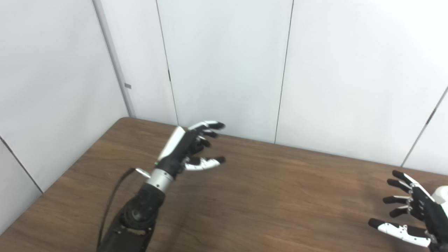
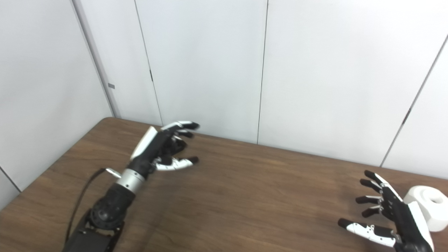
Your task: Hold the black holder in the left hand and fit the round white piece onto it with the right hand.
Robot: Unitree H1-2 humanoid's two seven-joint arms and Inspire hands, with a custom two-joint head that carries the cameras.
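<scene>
My left hand [image 1: 190, 147] is raised over the far left of the brown table [image 1: 266, 196], open and empty, fingers spread and pointing right. My right hand [image 2: 388, 213] is open and empty at the lower right, fingers pointing left. The round white piece [image 2: 428, 206], a roll with a hole in its top, stands on the table just right of and behind the right hand, partly hidden by it; in the left eye view only its edge [image 1: 441, 196] shows. The black holder is partly in view behind my left hand.
White wall panels [image 1: 227, 63] stand right behind the table's far edge and along its left side. The table's left edge runs diagonally at the lower left. A black cable [image 1: 112, 199] hangs by my left forearm.
</scene>
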